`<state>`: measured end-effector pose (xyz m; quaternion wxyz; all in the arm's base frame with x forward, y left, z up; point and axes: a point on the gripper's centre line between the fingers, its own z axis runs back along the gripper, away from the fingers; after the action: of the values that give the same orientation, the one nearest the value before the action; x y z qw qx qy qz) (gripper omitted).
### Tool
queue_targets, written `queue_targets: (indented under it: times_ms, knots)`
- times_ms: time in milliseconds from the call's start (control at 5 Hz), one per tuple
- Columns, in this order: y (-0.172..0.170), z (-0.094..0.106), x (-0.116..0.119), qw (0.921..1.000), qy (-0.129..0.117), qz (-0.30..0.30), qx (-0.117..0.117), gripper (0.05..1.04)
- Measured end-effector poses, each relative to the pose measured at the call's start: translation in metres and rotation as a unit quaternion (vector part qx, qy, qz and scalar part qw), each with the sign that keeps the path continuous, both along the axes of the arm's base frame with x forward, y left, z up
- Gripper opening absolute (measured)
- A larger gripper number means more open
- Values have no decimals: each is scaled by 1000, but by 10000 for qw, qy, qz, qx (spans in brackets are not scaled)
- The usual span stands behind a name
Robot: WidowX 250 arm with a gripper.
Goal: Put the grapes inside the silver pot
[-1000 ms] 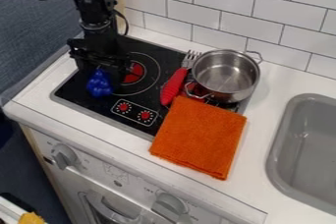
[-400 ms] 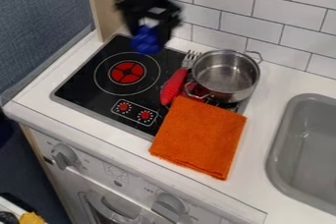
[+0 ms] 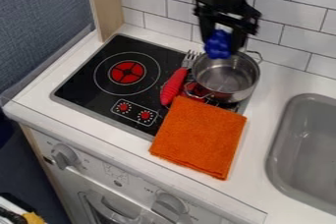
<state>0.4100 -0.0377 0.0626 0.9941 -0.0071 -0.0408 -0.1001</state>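
The gripper (image 3: 220, 41) hangs at the upper right of centre, over the back part of the pot, shut on the blue grapes (image 3: 218, 44). Held between its fingers, the grapes show in front of the pot's back rim in this view. The silver pot (image 3: 226, 76) stands upright on the right side of the stove, and its bottom is bare where it shows.
A red-handled fork (image 3: 174, 86) lies against the pot's left side on the black stove (image 3: 90, 77). An orange cloth (image 3: 199, 137) is folded in front of the pot. At the right is a grey sink (image 3: 281, 142); a tiled wall rises behind.
From low over the stove's left side, the gripper has lifted the blue grapes and carried them right, to the pot. The pot, fork and cloth have stayed put.
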Motion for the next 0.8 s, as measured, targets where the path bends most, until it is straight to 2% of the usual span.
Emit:
queue_targets:
  times_ms: [200,400,600,800]
  knots:
    - [-6,-10,0,9997,60,-198,90,766]
    - [-4,-22,-11,9993,229,-247,183,766]
    - [-7,-30,-16,9987,259,-355,250,834]
    - [-14,-29,-14,9981,173,-532,249,1008]
